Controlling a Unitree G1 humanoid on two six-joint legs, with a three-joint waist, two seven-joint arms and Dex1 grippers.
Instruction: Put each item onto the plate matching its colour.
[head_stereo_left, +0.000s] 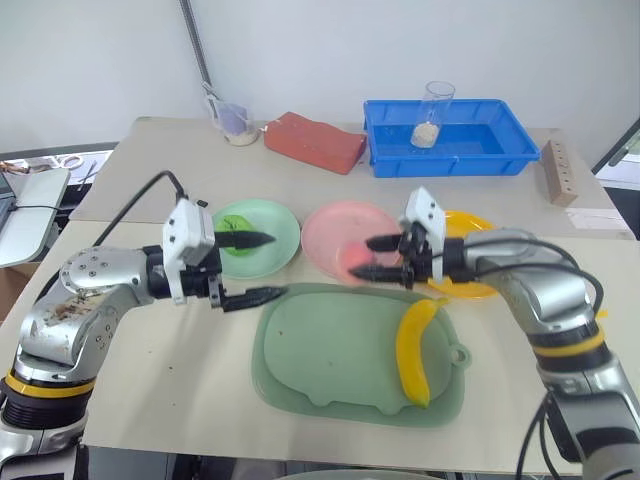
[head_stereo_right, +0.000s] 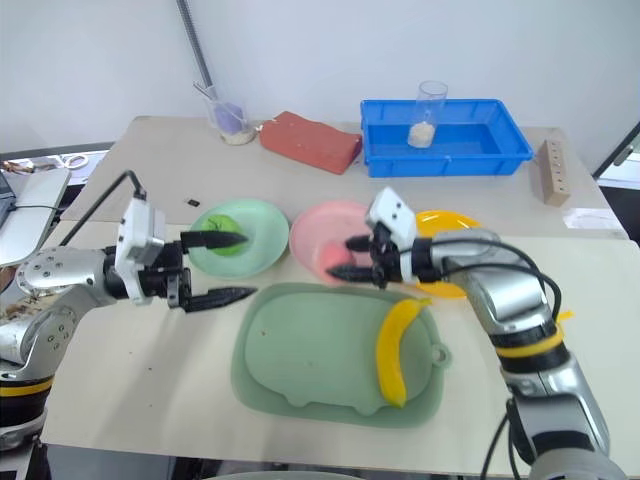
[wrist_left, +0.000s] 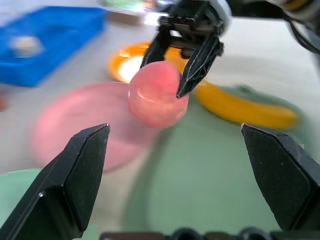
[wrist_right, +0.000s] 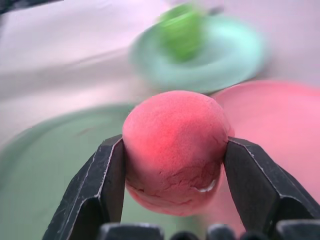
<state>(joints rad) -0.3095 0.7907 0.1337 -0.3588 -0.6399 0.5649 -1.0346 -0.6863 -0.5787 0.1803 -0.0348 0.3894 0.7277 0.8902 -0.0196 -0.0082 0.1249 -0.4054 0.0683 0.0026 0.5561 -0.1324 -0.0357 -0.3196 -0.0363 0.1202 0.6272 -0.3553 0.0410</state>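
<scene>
Both arms are shiny silver metal with a yellow and black ring. Thin black cables loop along them. Each end effector (head_stereo_left: 248, 268) (head_stereo_left: 383, 257) has pointy black fingers and a small white box.

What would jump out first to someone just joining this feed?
The right gripper shut on the pink peach, held over the near edge of the pink plate. Next, the yellow banana lying on the grey-green tray, and the green apple on the green plate, with the left gripper open beside it.
</scene>
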